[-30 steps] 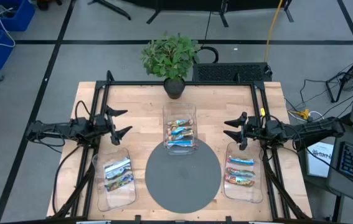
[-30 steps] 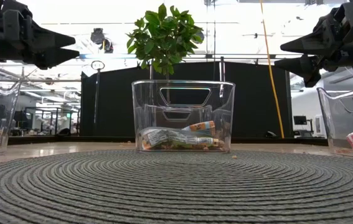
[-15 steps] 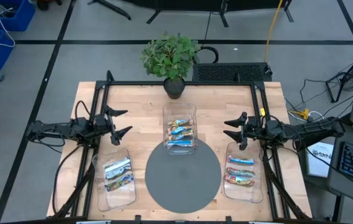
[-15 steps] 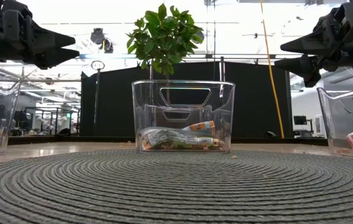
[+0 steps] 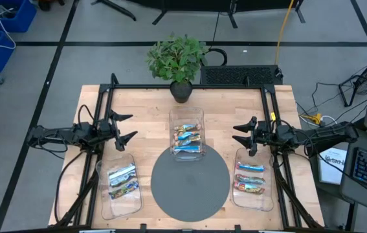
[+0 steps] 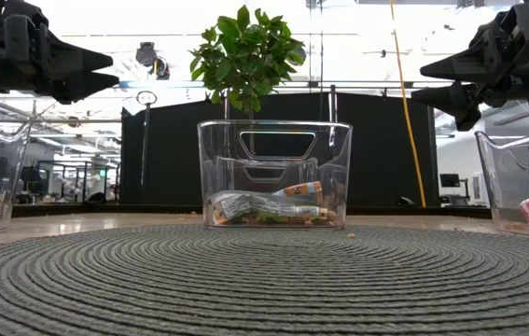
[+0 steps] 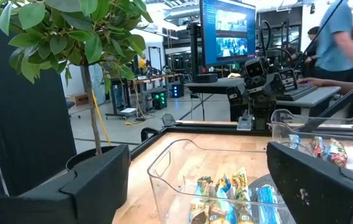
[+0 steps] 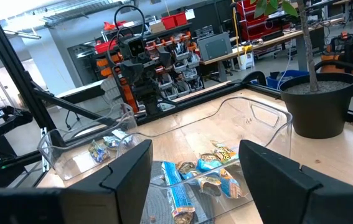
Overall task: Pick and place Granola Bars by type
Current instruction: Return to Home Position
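Granola bars lie in three clear trays: a middle tray [image 5: 187, 133] holds several blue and brown-gold bars [image 5: 187, 139], a left tray [image 5: 120, 184] holds silver-white and blue bars [image 5: 122, 180], a right tray [image 5: 253, 180] holds blue and red bars [image 5: 250, 178]. My left gripper [image 5: 126, 128] hovers open above the table's left side, pointing at the middle tray. My right gripper [image 5: 242, 136] hovers open at the right side, facing it. Neither touches anything.
A round grey woven mat [image 5: 190, 180] lies at the table's near middle, touching the middle tray's near end. A potted plant [image 5: 178, 61] stands at the far edge. A black frame [image 5: 189, 87] borders the table. A person [image 7: 344, 37] stands beyond the table's right side.
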